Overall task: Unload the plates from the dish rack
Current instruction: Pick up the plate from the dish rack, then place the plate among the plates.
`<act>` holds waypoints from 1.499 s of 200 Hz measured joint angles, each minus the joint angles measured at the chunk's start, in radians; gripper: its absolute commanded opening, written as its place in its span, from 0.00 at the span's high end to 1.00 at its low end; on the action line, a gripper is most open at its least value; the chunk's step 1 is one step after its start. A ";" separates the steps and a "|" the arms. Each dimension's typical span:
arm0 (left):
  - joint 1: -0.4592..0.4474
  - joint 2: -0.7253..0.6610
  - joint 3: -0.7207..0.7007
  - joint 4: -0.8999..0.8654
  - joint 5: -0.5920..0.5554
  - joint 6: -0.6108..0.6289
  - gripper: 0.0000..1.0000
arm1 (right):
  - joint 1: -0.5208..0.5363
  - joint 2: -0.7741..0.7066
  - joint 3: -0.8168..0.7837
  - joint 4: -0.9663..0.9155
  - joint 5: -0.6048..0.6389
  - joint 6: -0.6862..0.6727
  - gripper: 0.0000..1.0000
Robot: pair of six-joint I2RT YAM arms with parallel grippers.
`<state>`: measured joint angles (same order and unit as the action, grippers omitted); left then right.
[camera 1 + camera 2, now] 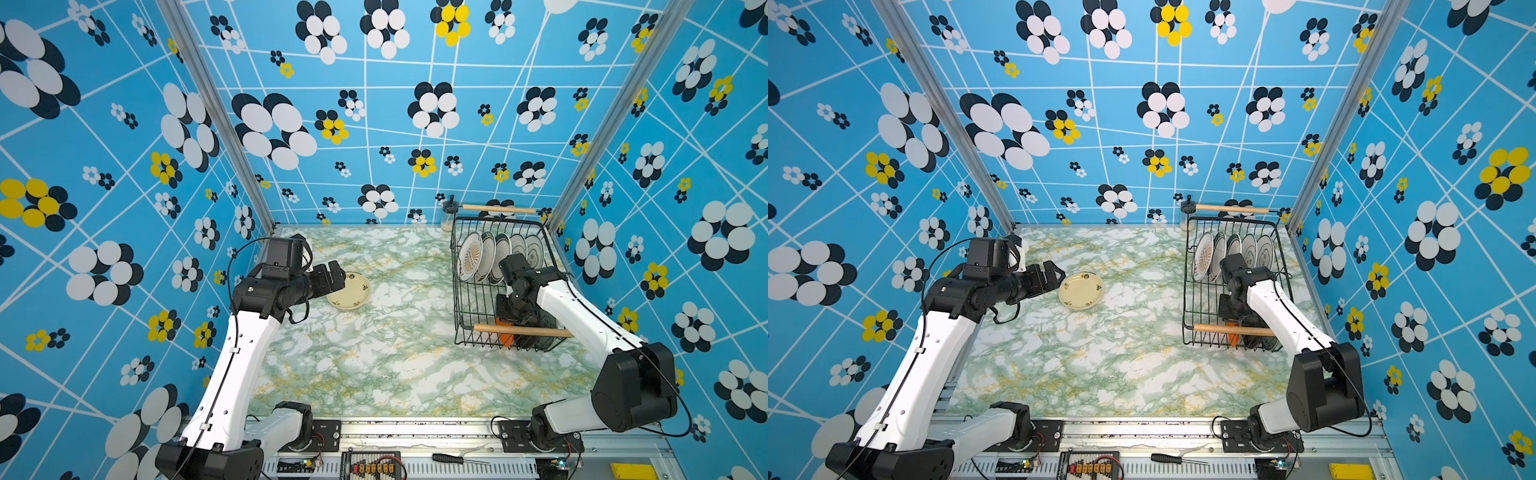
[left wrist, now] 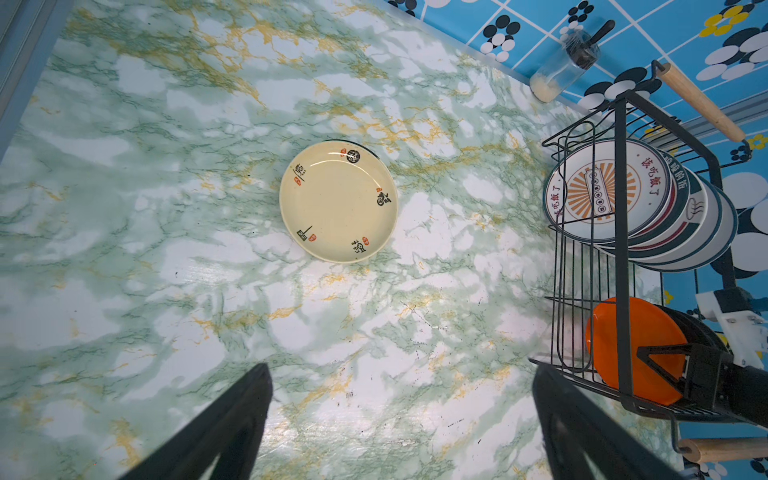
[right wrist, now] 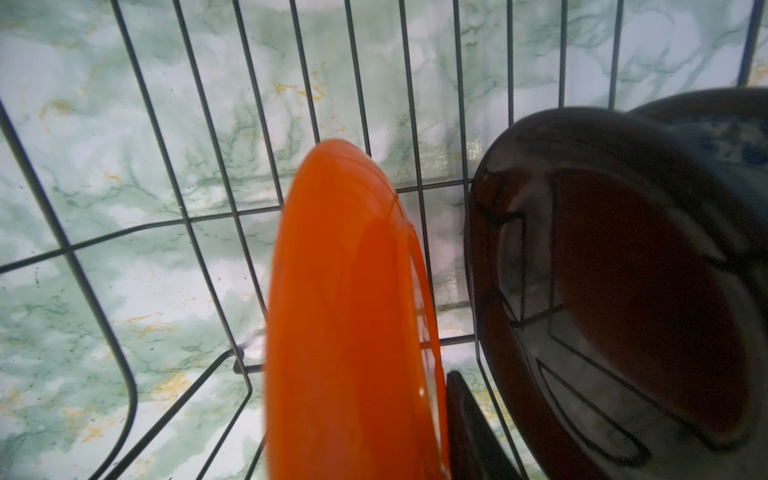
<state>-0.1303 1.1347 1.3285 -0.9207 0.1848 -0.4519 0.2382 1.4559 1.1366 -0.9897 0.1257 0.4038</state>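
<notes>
While your left gripper (image 2: 401, 372) stands wide by the cream plate (image 2: 338, 201), your right gripper (image 2: 648, 357) straddles the rack's (image 2: 621, 274) orange plate (image 3: 349, 311), grip unclear.

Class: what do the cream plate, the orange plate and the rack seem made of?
Cream plate: likely glazed ceramic, glossy highlights, printed marks. Orange plate: perhaps plastic, uniform glowing colour, smooth sheen. Rack: thin black-coated metal wire, with pale wooden handles.

Orange plate (image 3: 353, 311), cream plate (image 2: 338, 201)
</notes>
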 measured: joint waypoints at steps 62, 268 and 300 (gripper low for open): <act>0.006 0.000 0.000 -0.001 -0.018 -0.003 0.01 | -0.002 -0.026 0.004 -0.027 0.019 -0.013 0.84; 0.066 0.020 -0.116 0.060 0.017 -0.034 0.01 | -0.003 -0.293 0.099 0.357 -0.297 0.004 0.87; 0.064 -0.009 -0.147 0.151 0.122 -0.081 0.01 | -0.003 -0.267 0.048 0.549 -0.447 0.130 0.87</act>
<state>-0.0658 1.1255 1.1812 -0.7696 0.3065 -0.5331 0.2352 1.1889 1.1843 -0.4404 -0.3210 0.5343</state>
